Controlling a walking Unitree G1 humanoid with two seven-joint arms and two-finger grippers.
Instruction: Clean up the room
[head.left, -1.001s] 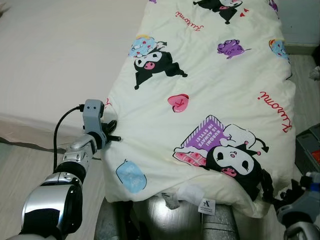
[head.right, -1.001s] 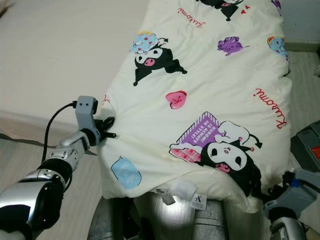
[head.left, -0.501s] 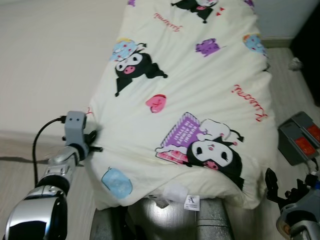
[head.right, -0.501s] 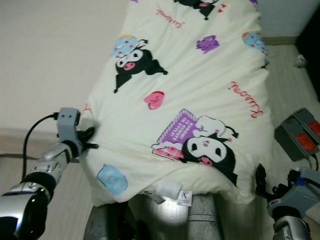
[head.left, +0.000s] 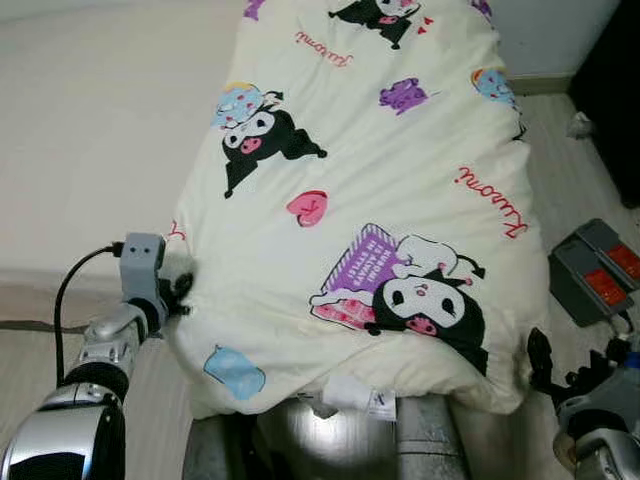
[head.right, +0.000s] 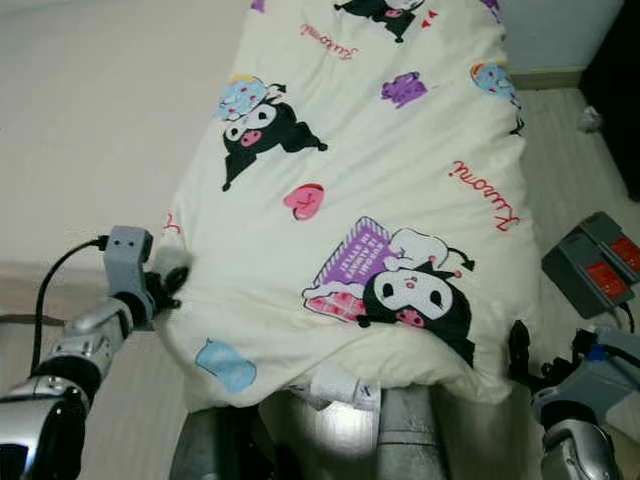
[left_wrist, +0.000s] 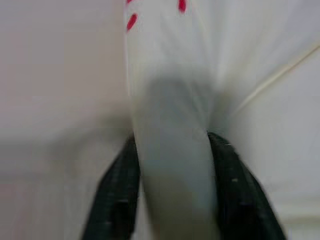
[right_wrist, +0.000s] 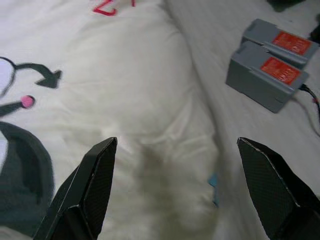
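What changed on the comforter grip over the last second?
The right claw has let go: a second ago it was at the comforter's near right corner, and now it is open just off that corner, near the grey battery packs on the floor. The camera also shifted. The left claw stays shut on the comforter's left edge, and the comforter still lies spread over the bed.

The cream quilt (head.left: 380, 200) carries the red script word "Kuromi" in several places. Its purple printed panel (head.left: 366, 266) holds white lettering too small to read. The tag (head.left: 381, 400) shows unreadable marks.
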